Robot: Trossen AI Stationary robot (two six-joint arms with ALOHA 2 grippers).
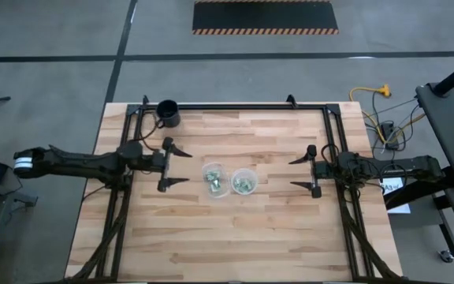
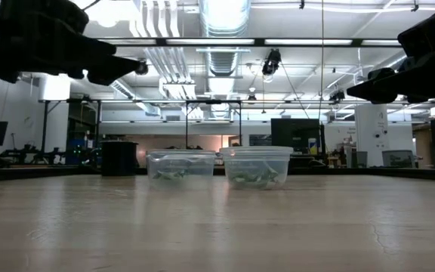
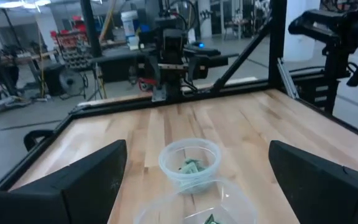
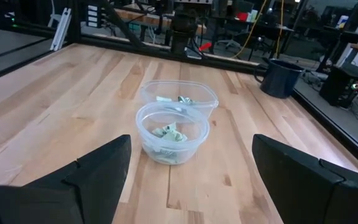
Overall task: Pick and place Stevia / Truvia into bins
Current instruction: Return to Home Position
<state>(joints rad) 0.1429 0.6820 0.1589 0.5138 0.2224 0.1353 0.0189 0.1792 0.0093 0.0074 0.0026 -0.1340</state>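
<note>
Wooden table [image 1: 211, 237], seen from above; left bin [image 1: 213, 170] and right bin [image 1: 243, 177] side by side at centre, green packets [image 1: 214, 184] inside both; left gripper [image 1: 189, 166] at their 9 o'clock, right gripper [image 1: 291, 173] at 3 o'clock, both spread wide, empty; black mug [image 1: 168, 113] at 11 o'clock.

- Seen from above, the left arm [image 1: 77, 163] stretches in level from the left, its wrist straight, pointing toward its partner.
- The left gripper [image 1: 187, 166] hangs raised, jaws spread wide, nothing between the two dark fingers [image 3: 89, 183].
- The right arm [image 1: 392, 167] reaches in from the opposite side, mirroring the pose.
- The right gripper [image 1: 292, 173] is likewise lifted, fingers [image 4: 86, 180] parted wide and empty, well apart from the left gripper and facing it.
</note>
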